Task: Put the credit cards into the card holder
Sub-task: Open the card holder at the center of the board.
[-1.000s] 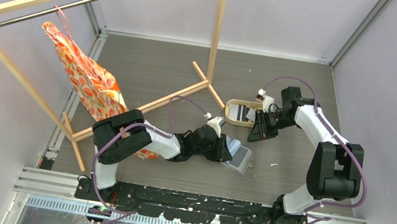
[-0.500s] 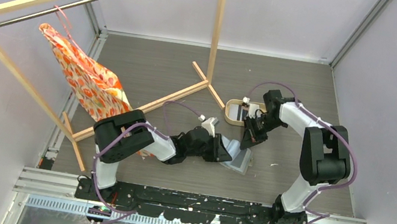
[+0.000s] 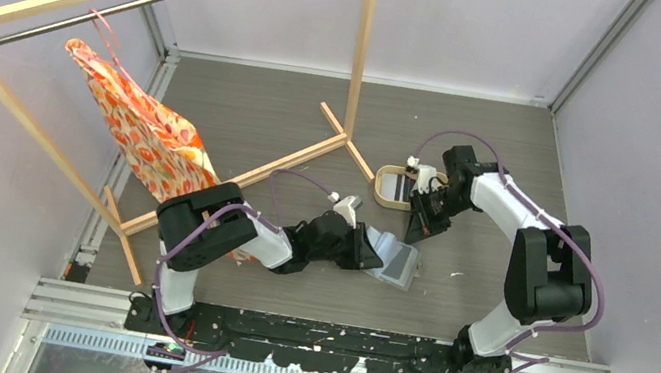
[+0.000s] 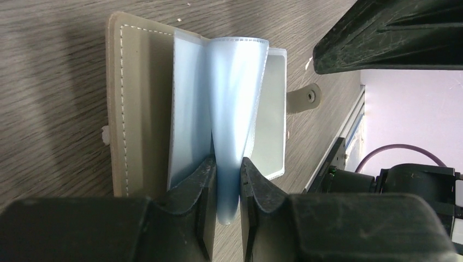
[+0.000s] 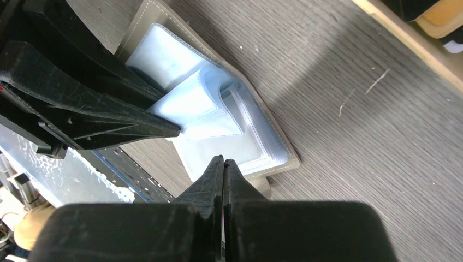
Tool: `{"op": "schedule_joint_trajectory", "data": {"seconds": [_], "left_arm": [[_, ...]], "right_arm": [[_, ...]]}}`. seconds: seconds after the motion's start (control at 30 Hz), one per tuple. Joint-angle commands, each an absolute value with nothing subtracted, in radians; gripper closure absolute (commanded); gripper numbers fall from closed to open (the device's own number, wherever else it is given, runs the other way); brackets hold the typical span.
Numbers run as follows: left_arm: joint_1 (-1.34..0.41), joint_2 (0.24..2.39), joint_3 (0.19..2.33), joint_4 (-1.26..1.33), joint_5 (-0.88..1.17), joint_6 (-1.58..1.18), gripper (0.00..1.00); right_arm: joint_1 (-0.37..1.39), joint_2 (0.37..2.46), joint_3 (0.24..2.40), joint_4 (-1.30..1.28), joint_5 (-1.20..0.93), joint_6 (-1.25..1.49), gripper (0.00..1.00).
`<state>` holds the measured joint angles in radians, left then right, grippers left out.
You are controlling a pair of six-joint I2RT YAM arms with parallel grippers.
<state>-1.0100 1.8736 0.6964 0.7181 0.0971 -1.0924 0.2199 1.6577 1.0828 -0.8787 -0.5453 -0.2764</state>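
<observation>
Grey and opened flat near the middle of the tabletop, the card holder [image 4: 116,109] is lying with its fold pointing away from your left gripper [image 4: 226,185]. That gripper is the nearer one; it is pinching a looped bunch of pale blue plastic sleeves [image 4: 235,98] between narrowly set fingers. Your right gripper [image 5: 223,164] is hovering over the holder's far edge, its jaws pressing fully together, with no card showing between them. Beyond it, what look like the credit cards [image 3: 399,190] are sitting in the wooden tray [image 3: 377,186].
</observation>
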Motion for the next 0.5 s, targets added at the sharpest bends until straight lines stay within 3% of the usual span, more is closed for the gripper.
{"op": "schedule_joint_trajectory", "data": {"seconds": [0.0,0.47], "left_arm": [[-1.002,1.873,0.688,0.712,0.067,-1.084,0.79],[-0.976,1.944,0.633,0.972,0.152,-1.167,0.78]], "right_arm": [[0.214,1.642,1.084,-0.871,-0.513,-0.29,0.98],[0.296,1.748,1.101,-0.837,-0.488,-0.259,0.98]]}}
